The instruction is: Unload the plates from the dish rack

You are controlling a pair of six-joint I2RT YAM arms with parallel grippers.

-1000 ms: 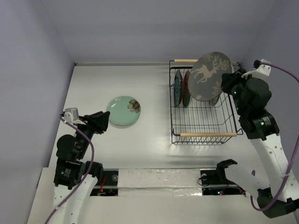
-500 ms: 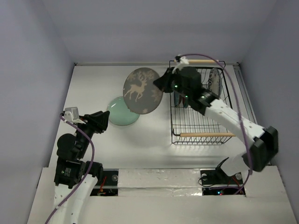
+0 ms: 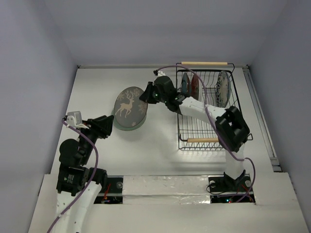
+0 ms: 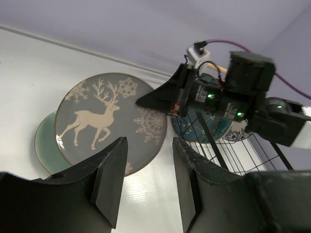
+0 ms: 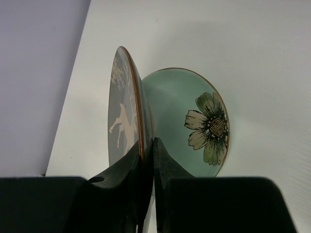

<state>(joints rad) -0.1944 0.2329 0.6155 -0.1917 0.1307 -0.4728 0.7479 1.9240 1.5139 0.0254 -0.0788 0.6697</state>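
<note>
My right gripper [image 3: 147, 96] is shut on the rim of the grey deer plate [image 3: 130, 106] and holds it tilted just above the pale green flower plate [image 3: 122, 124] lying on the table. The right wrist view shows the grey plate [image 5: 124, 109] edge-on between the fingers, with the green plate [image 5: 194, 121] behind it. The black wire dish rack [image 3: 210, 131] stands at the right, holding the dark teal plate [image 3: 184, 83], the red plate [image 3: 195, 82] and the white-blue floral plate [image 3: 223, 88] upright. My left gripper [image 4: 148, 145] is open and empty, near the plates.
The left arm [image 3: 77, 150] sits at the near left of the white table. The rack's wooden handles [image 3: 204, 63] lie at its far and near ends. Walls close in the table at left, back and right.
My right arm has carried the deer plate from above the rack leftwards and down over the green plate. The left arm has not moved.
</note>
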